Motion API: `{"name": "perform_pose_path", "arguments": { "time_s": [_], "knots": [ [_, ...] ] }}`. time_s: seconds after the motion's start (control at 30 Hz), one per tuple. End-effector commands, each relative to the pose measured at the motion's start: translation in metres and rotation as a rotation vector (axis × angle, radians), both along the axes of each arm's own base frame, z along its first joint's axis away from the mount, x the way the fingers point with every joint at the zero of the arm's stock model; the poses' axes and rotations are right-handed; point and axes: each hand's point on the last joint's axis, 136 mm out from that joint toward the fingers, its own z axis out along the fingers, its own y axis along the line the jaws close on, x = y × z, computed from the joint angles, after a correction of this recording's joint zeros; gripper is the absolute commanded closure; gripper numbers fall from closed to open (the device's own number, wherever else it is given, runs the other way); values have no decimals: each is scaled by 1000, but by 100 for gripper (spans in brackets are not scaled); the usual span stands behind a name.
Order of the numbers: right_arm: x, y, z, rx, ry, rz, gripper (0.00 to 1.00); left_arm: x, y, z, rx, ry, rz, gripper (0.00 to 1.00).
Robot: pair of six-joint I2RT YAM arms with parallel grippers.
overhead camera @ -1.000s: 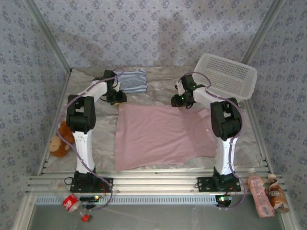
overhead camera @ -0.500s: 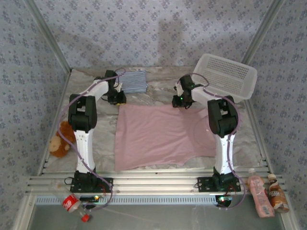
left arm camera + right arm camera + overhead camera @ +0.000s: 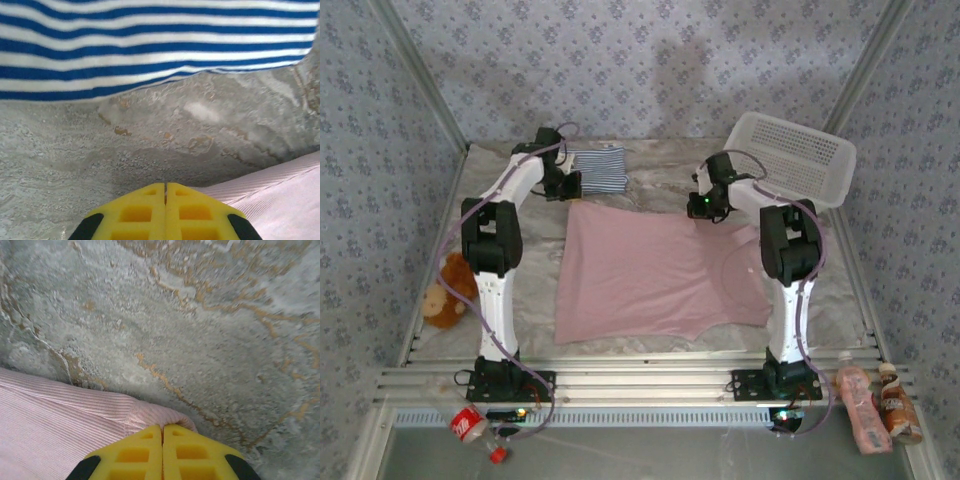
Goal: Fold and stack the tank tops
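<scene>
Marbled grey tabletop (image 3: 210, 315), blue-flowered walls (image 3: 650, 70); my left pincer (image 3: 165, 187) and right pincer (image 3: 162, 429) are pinched shut on far corners of the pink tank top (image 3: 650, 270).

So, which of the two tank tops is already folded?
The striped tank top, a compact folded rectangle at the far edge of the table; the pink tank top lies spread open and flat.

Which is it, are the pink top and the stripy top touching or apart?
Apart. The left wrist view shows bare table between the stripy top and the pink top.
</scene>
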Motion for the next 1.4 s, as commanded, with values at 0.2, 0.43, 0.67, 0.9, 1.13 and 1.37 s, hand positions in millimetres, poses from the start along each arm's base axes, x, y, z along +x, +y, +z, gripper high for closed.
{"name": "perform_pose_path", "arguments": {
  "time_s": [0.2,0.43,0.67,0.9,1.13,1.37],
  "knots": [
    [-12,5,49,122,-110,41,91,-28,2,44,-4,-25,-24,97],
    [-46,10,59,150,-143,80,90,-63,4,49,-20,-21,-14,97],
    [-87,18,50,157,-114,109,90,-100,9,33,-17,33,-5,96],
    [-110,20,27,157,-61,111,90,-118,13,7,2,87,-14,95],
    [-128,22,8,144,-17,117,90,-130,19,-17,47,121,-40,93],
    [-122,23,14,149,-46,103,91,-129,18,-22,71,125,-67,93]
  ]
}}
